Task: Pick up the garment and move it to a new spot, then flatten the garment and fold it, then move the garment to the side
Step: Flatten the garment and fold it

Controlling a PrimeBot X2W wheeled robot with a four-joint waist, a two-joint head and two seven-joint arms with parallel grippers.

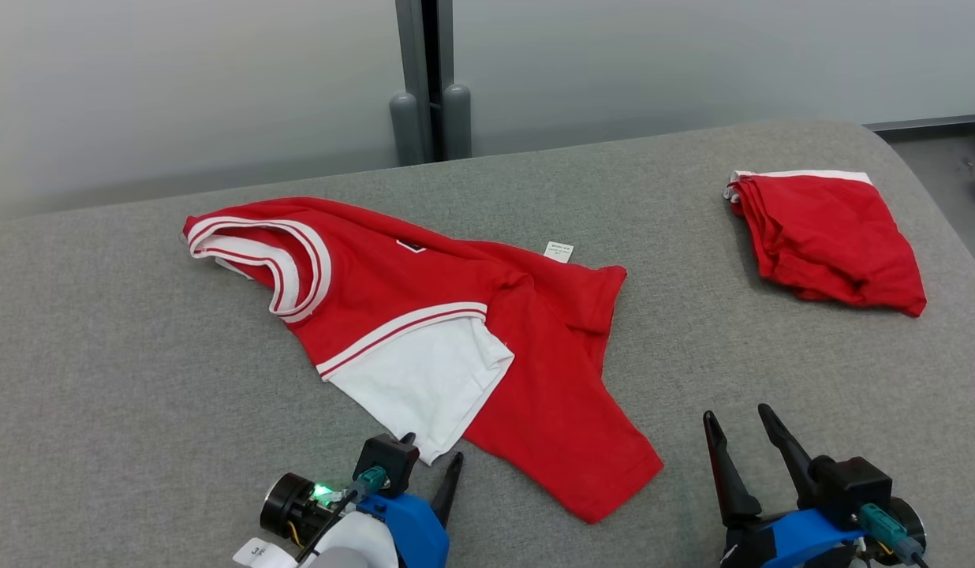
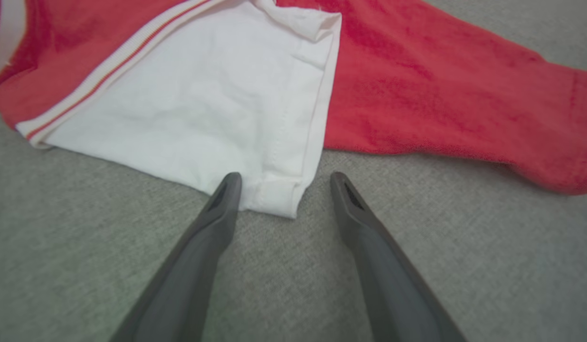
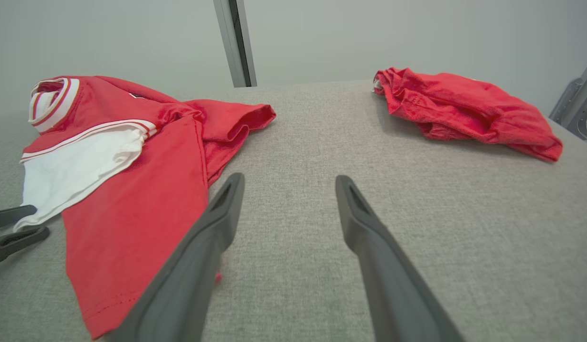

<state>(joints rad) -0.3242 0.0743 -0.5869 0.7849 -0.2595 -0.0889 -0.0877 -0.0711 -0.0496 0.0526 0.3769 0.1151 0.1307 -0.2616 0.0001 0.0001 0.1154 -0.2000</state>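
Left gripper (image 1: 434, 446) spread wide at a sleeve corner, right gripper (image 1: 736, 412) spread wide over bare table.

At 7 o'clock in the head view, the left one's two dark fingers (image 2: 217, 213) stand apart with the corner of the white sleeve (image 2: 203, 104) between their tips, nothing pinched; whether a tip touches the fabric I cannot tell. The sleeve belongs to the red shirt (image 1: 535, 355), lying rumpled and unfolded across the middle of the grey table top (image 1: 101, 355), striped collar at 10 o'clock. A small white label (image 1: 558, 252) sits at its far edge, toward 12 o'clock, its print too small to read. At 5 o'clock the right gripper holds nothing, apart from the shirt. A second red garment (image 1: 831, 237) lies folded at 2 o'clock, well apart.
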